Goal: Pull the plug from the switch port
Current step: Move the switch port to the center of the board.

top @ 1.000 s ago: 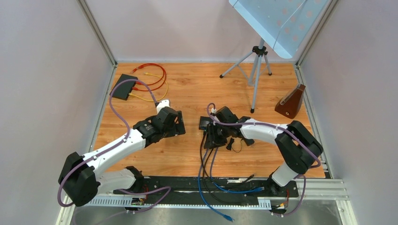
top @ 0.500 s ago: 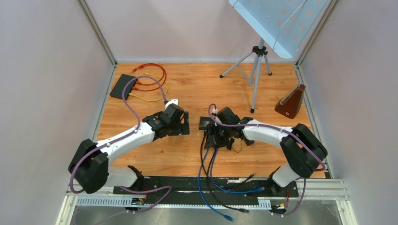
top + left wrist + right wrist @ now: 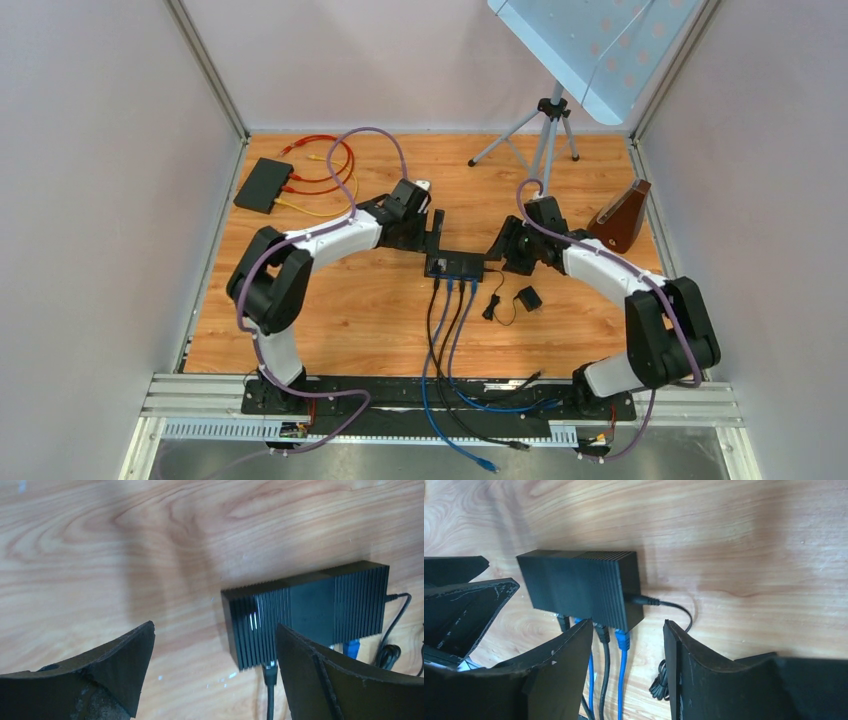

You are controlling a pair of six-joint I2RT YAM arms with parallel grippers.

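Note:
The black ribbed switch (image 3: pixel 455 266) lies mid-table, with blue and black cables (image 3: pixel 445 330) running from its near side toward me. In the left wrist view the switch (image 3: pixel 310 607) shows a black plug (image 3: pixel 270 674) and a blue plug (image 3: pixel 351 647) in its ports. In the right wrist view the switch (image 3: pixel 584 587) holds two black plugs (image 3: pixel 603 632) and two blue plugs in its near side. My left gripper (image 3: pixel 432 238) (image 3: pixel 214 627) is open at the switch's left end. My right gripper (image 3: pixel 497 247) (image 3: pixel 628 625) is open at its right end, to the right of those plugs, holding nothing.
A power lead (image 3: pixel 659 602) leaves the switch's right end toward a small adapter (image 3: pixel 528 298) and a bundled cord (image 3: pixel 490 306). A second black box (image 3: pixel 264 184) with red and yellow cables (image 3: pixel 322 168) sits far left. A tripod (image 3: pixel 545 150) and a brown wedge (image 3: pixel 620 216) stand far right.
The left arm swung right and away from me to the switch's left end. The right gripper left the cables, moved to the switch's right end and opened wider.

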